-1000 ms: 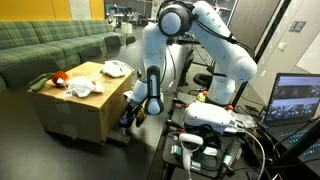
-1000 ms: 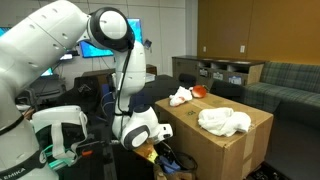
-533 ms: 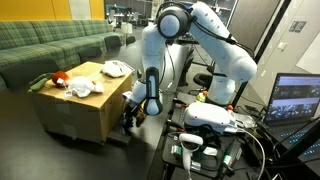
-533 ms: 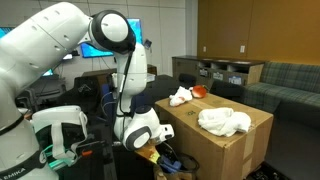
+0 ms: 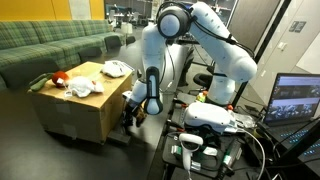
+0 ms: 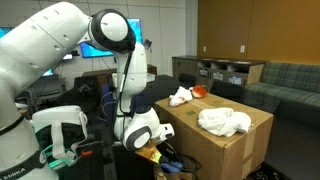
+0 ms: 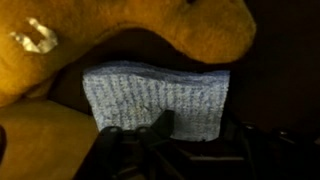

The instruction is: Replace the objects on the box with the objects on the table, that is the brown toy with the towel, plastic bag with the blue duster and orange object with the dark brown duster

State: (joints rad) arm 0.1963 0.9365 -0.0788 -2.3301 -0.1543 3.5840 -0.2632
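Jaws: half open; can't tell if they're moving. The wrist view is dark, and one dark finger part sits low in the middle, overlapping the bottom edge of the blue duster (image 7: 165,95). The duster fills the centre. Its top and left edges are crowded by the brown toy (image 7: 190,30), which curves over and around it. Its right edge faces the dark counter (image 7: 290,90), with open room there.

In an exterior view, the arm (image 5: 150,75) drops just beside the box (image 5: 80,118) at its right wall, with the wrist below the box's top edge. On the box top, the orange object (image 5: 58,77) is near the left edge. A white bundle (image 5: 83,88) sits mid-top and another white bundle (image 5: 115,69) is near the back corner; cloth or bag, can't tell. The floor in front of the box is open.

In an exterior view from the opposite side, the arm (image 6: 130,75) is bent low just beside the box (image 6: 215,150). The orange object (image 6: 200,91) and one bundle (image 6: 180,96) are at the box's far edge, and the larger bundle (image 6: 225,121) is nearer. There is a bare strip of box top between them and along the near edge.
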